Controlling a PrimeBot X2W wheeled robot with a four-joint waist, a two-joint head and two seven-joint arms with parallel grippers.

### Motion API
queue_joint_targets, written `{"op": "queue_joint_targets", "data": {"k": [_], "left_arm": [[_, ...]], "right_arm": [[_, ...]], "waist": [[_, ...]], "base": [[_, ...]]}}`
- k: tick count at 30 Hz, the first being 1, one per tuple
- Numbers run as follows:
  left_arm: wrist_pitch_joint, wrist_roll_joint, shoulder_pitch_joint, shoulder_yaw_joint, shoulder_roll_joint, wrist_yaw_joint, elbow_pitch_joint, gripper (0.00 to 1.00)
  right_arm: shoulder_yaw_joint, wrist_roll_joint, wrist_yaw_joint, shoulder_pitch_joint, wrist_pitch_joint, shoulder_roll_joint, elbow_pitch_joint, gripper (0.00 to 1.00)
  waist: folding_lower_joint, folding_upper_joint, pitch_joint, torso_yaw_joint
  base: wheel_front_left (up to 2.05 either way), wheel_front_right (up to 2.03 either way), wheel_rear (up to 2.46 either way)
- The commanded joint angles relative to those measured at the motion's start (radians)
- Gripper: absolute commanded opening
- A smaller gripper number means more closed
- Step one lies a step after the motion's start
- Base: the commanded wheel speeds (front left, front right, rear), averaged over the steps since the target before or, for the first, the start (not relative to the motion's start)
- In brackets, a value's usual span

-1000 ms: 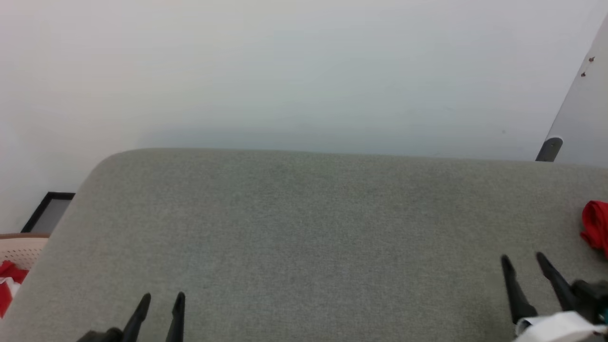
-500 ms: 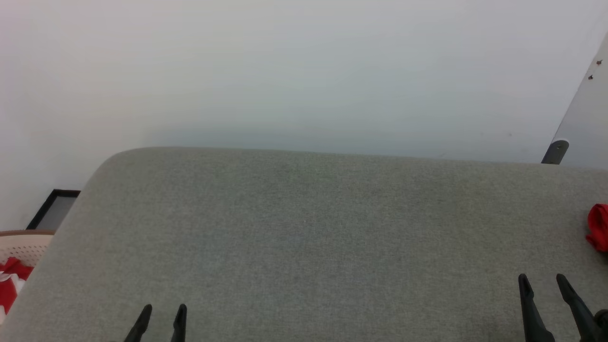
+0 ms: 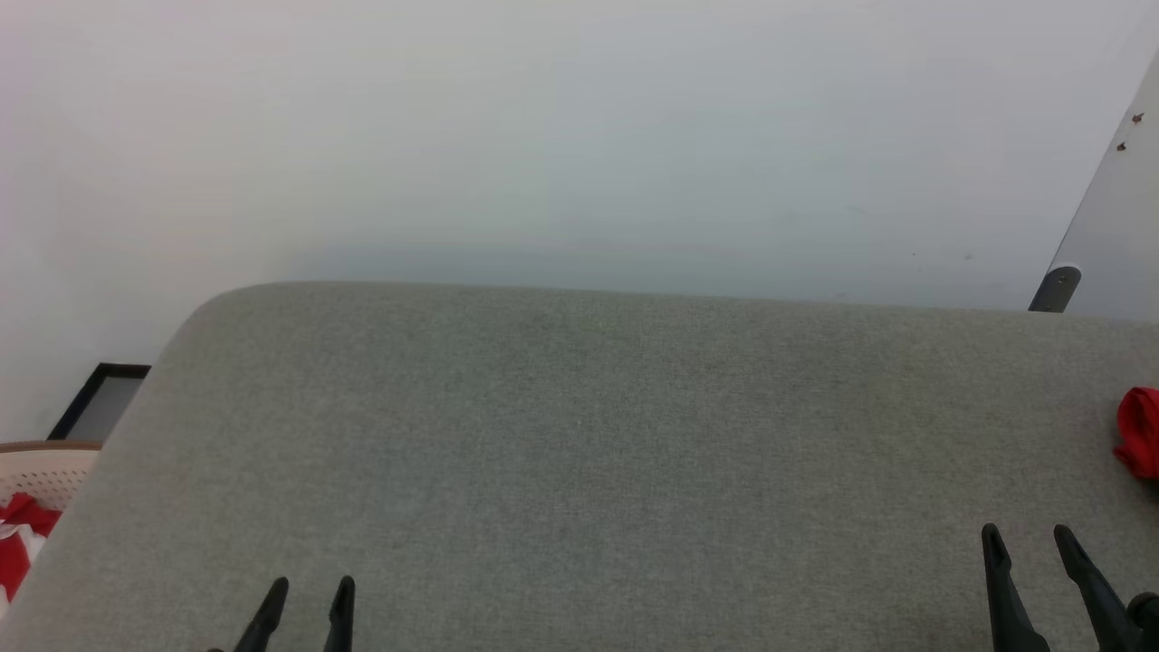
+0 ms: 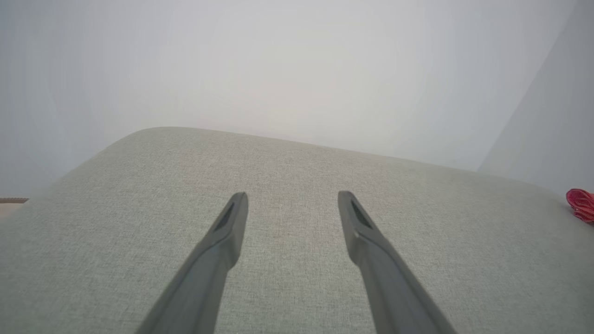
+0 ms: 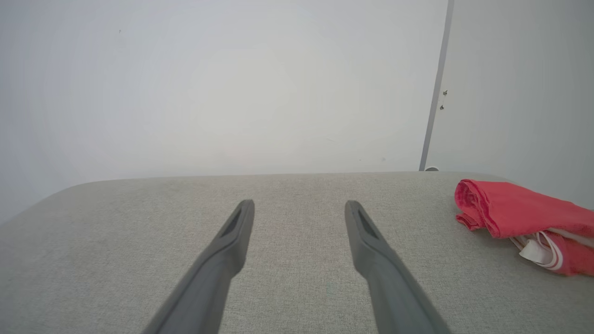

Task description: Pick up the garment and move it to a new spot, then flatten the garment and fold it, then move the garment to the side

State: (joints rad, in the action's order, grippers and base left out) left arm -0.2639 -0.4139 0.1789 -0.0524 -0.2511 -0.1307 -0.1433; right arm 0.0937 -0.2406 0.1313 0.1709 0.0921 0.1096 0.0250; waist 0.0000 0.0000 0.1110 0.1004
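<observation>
Hugging the grey cushion's (image 3: pixel 579 435) right edge, the garment (image 3: pixel 1139 430) lies folded.

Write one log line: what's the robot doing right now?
garment: lies on cushion, far right | left end effector: open, empty | right end effector: open, empty

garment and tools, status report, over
Left tool, right tool open, empty. Red garment folded, right end of grey cushion. Nothing between.
</observation>
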Motion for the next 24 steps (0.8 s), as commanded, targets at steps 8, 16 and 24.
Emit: {"op": "queue_joint_targets", "data": {"k": [8,16,24], "left_arm": [[0.001,-0.011,-0.008,0.011,0.003,0.0,0.003,1.0],[0.001,-0.01,0.012,0.002,0.019,0.0,-0.035,0.0],[0.038,-0.129,-0.016,0.016,0.041,0.0,-0.049,0.0]], "right_arm": [[-0.002,-0.005,-0.001,-0.004,0.004,-0.01,0.006,1.0],[-0.006,-0.005,0.0,0.011,-0.001,-0.02,-0.038,0.0],[-0.001,-0.14,0.0,-0.02,-0.023,-0.026,-0.071,0.0]], "waist": [[0.0,0.0,-0.006,0.0],[0.0,0.0,-0.009,-0.003],[0.0,0.0,-0.015,-0.008]], "base": [[0.0,0.0,0.0],[0.0,0.0,0.0],[0.0,0.0,0.0]]}}
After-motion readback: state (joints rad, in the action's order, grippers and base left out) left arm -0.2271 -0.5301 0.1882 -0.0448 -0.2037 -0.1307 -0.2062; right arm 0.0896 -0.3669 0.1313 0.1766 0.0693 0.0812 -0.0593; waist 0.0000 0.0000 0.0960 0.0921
